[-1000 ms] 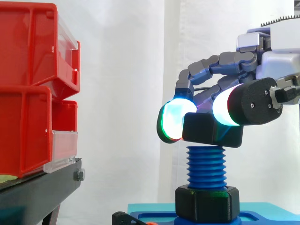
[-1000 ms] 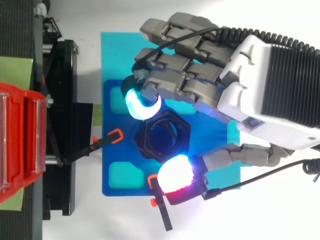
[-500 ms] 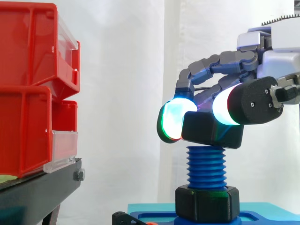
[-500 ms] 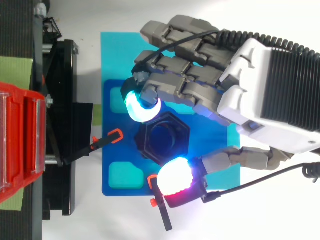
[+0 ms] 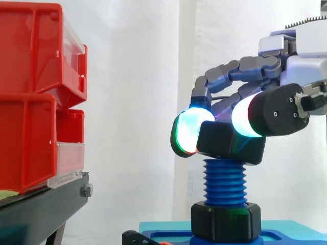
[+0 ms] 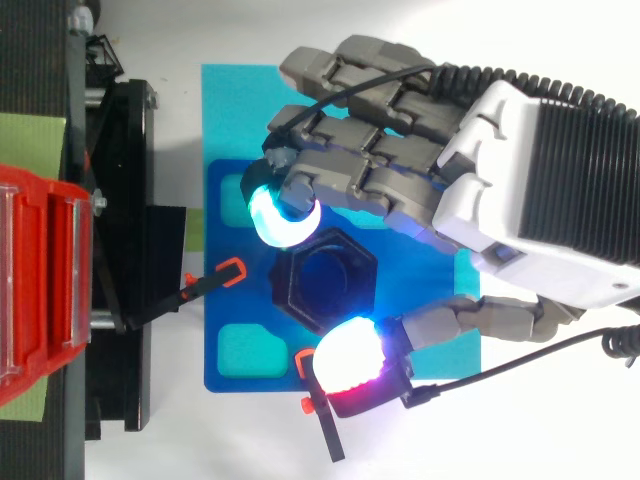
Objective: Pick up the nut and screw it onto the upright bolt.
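1. The hand (image 6: 540,180) comes in from the right in the side view, with its fingers curled downward.
2. The hand is clamped on the black hexagonal nut (image 5: 231,143). One glowing cyan fingertip (image 6: 283,215) presses one side of the nut. An opposing pad (image 6: 350,360), glowing white with a red edge, presses the other side.
3. The nut is at the top end of the upright blue bolt (image 5: 225,184), touching its uppermost thread. It sits slightly off level, lower on the side toward the arm. In the top view, the blue of the bolt shows through the nut's bore.
4. A second black nut (image 5: 226,220) sits around the foot of the bolt, against the base.
5. The bolt stands on a dark blue base plate (image 6: 225,310) with lighter cyan recesses. The plate lies on a cyan mat (image 6: 230,100).
6. Two black clamps with orange tips (image 6: 232,268) sit at the plate's edges.
7. A black stand (image 5: 41,209) is beside the mat. It carries stacked red bins (image 5: 30,92).
8. A white curtain (image 5: 133,102) hangs behind the work.
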